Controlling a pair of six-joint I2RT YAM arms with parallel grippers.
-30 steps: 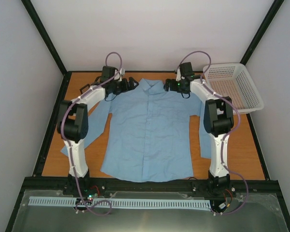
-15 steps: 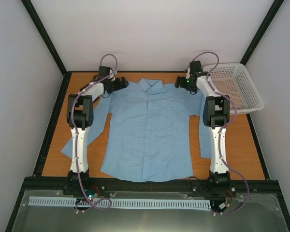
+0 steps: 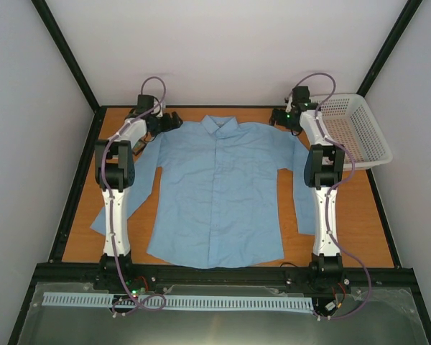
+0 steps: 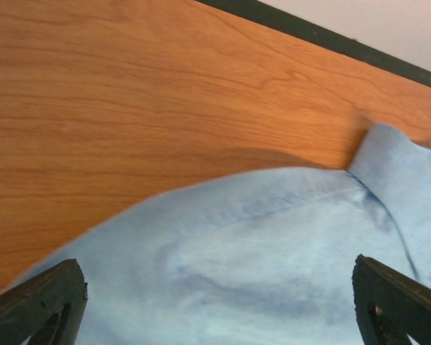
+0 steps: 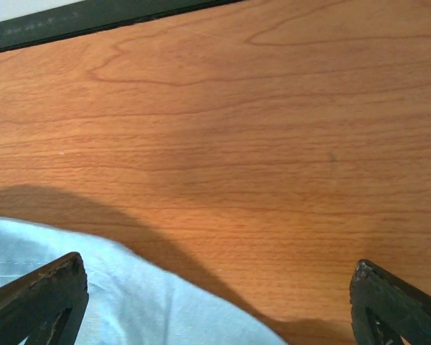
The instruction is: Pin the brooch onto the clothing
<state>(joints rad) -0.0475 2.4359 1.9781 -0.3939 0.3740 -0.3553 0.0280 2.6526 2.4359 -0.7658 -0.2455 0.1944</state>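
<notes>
While both arms reach to the far edge of the table (image 3: pixel 359 215), the clothing (image 3: pixel 215 187) lies flat and face up between them, a light blue button-up shirt with its collar (image 3: pixel 219 124) towards the back wall and its hem towards the arm bases. Each sleeve runs down along the body of the shirt; the sleeve on the left arm's side (image 3: pixel 111 212) angles outwards, and the one on the right arm's side (image 3: pixel 302 205) hangs straighter.

The left gripper (image 3: pixel 171 121) is at the shoulder of the shirt, just beside the collar. In the left wrist view its two dark fingers (image 4: pixel 43 302) stand wide apart at the lower corners, with only blue cloth and bare wood seen between them (nothing is gripped). A corner of the collar shows at the right of that view.

The right gripper (image 3: pixel 276 117) is at the opposite shoulder, between the collar and a white mesh basket (image 3: pixel 377 154) that sits at the table's far right corner. Its fingers (image 5: pixel 388 302) are likewise spread wide and hold nothing. Beneath them is mostly wood, with the edge of the shirt entering at the lower left of the right wrist view.

Whether either gripper touches the cloth cannot be told. The brooch cannot be made out in any of the three views.
</notes>
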